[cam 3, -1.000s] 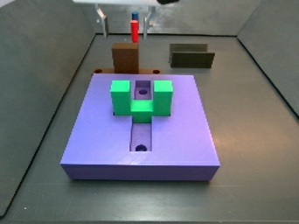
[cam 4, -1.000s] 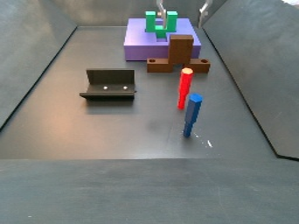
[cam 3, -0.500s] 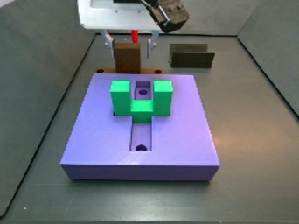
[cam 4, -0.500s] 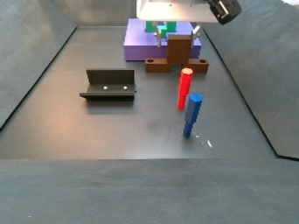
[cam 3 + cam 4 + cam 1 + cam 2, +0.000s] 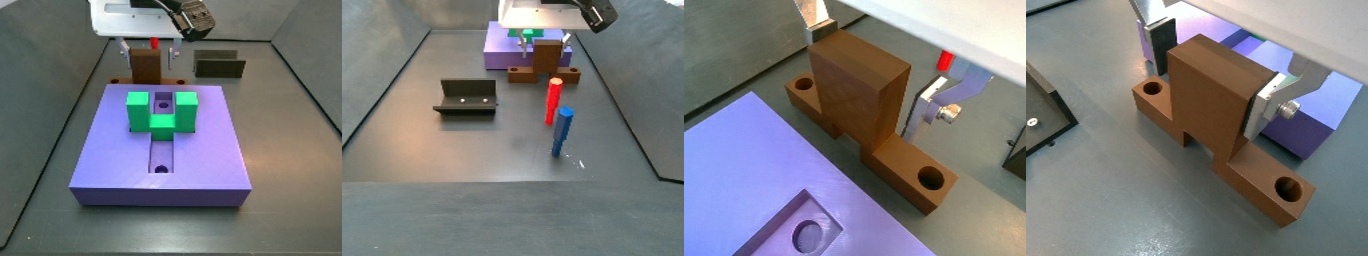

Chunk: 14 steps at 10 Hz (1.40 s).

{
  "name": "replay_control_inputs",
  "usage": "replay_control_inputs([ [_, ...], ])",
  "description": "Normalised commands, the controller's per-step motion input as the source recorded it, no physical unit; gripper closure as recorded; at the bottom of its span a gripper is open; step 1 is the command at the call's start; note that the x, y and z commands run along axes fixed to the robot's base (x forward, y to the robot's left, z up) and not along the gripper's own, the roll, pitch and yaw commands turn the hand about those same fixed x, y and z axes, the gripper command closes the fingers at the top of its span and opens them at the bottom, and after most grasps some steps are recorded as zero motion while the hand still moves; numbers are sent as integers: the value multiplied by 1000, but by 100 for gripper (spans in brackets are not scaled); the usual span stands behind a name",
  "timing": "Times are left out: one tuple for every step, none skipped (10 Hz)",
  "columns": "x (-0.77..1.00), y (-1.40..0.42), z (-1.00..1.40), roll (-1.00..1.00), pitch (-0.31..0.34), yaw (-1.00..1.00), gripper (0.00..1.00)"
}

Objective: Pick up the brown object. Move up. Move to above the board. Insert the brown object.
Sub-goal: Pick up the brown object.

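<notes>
The brown object (image 5: 144,66) is a flat bar with a round hole at each end and a tall upright block in the middle. It stands on the floor just behind the lavender board (image 5: 201,150), and shows in the other side view (image 5: 547,62) too. My gripper (image 5: 147,45) is low over it. In both wrist views the gripper (image 5: 871,72) (image 5: 1212,82) straddles the upright block, one silver finger (image 5: 930,100) on each side. A thin gap shows beside the block, so the gripper is open. The green bracket (image 5: 160,110) sits on the board.
The dark fixture (image 5: 466,97) (image 5: 221,66) stands on the floor, also seen beside the brown object. A red peg (image 5: 553,100) and a blue peg (image 5: 563,132) stand upright near the brown object. Grey walls enclose the floor.
One second ago the gripper was high, nearly out of view. It has come down so its fingers sit on either side of the brown object's upright block. Little has moved in the last half second.
</notes>
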Motion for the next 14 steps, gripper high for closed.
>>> replay_control_inputs([
  [0, -11, 0, 33, 0, 0, 0],
  [-51, 0, 0, 19, 0, 0, 0],
  [-29, 0, 0, 0, 0, 0, 0],
  [0, 0, 0, 0, 0, 0, 0],
  [0, 0, 0, 0, 0, 0, 100],
  [0, 0, 0, 0, 0, 0, 100],
  [0, 0, 0, 0, 0, 0, 100],
  [0, 0, 0, 0, 0, 0, 100],
  [0, 0, 0, 0, 0, 0, 100],
  [0, 0, 0, 0, 0, 0, 100],
  [0, 0, 0, 0, 0, 0, 100],
  [0, 0, 0, 0, 0, 0, 100],
  [0, 0, 0, 0, 0, 0, 100],
  [0, 0, 0, 0, 0, 0, 100],
])
